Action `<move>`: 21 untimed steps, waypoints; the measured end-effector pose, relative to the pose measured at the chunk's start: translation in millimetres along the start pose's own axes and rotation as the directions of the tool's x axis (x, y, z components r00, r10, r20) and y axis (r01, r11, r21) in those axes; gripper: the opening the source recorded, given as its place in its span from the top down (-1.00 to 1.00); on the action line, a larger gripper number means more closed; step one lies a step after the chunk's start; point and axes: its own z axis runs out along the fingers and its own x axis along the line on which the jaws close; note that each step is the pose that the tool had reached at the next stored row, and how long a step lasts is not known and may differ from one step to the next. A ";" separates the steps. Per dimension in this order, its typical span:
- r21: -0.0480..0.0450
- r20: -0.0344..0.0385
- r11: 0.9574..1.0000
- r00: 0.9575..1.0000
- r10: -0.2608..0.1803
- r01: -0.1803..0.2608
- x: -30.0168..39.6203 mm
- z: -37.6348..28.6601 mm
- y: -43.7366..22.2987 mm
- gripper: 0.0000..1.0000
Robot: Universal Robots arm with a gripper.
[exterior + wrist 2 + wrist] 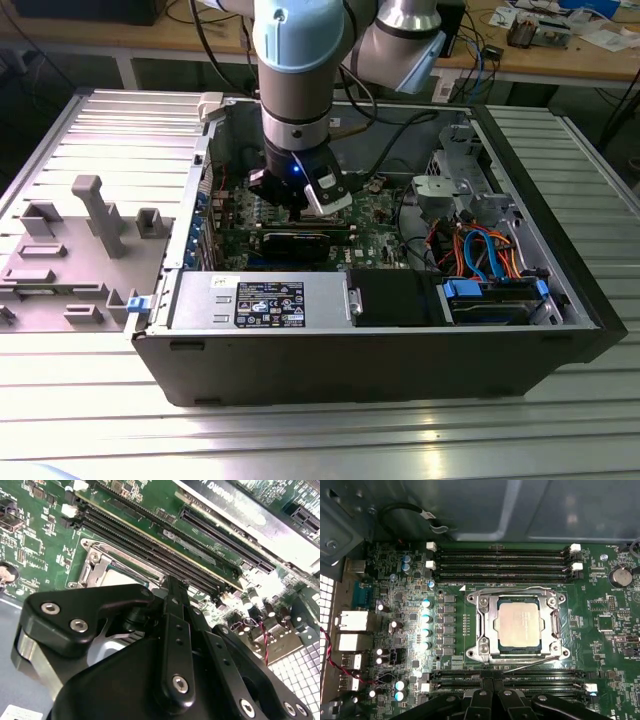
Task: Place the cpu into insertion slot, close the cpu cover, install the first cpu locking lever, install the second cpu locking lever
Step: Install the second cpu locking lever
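Tool [492, 700]: black fingers drawn close together w/ nothing between them, hovering just above the memory slots [502, 677] beside the socket.
Cpu [519, 625]: you can see it already seated flat in the insertion slot [485, 652], silver top up. Judging by looks: light, rigid, fragile underneath; grip by the edges only, never the face.
Cpu cover [554, 625]: thin metal frame lying down around the chip; stiff but bendable, so push on its rim.
Levers: thin wire rods [530, 664] along the socket edges; can't tell if latched.
Case [560, 330]: open PC chassis on the tabletop [300, 440], holding green board, drive bay, cables.
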 end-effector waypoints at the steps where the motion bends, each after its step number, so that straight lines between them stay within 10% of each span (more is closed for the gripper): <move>1: -0.004 0.000 1.000 1.000 0.000 0.000 0.1 0.2 -0.5 0.79; 19: -0.067 0.000 0.998 1.000 0.004 -0.004 9.6 14.3 -8.9 0.79; 21: -0.084 0.000 0.996 1.000 0.007 -0.007 11.8 26.7 -11.0 0.79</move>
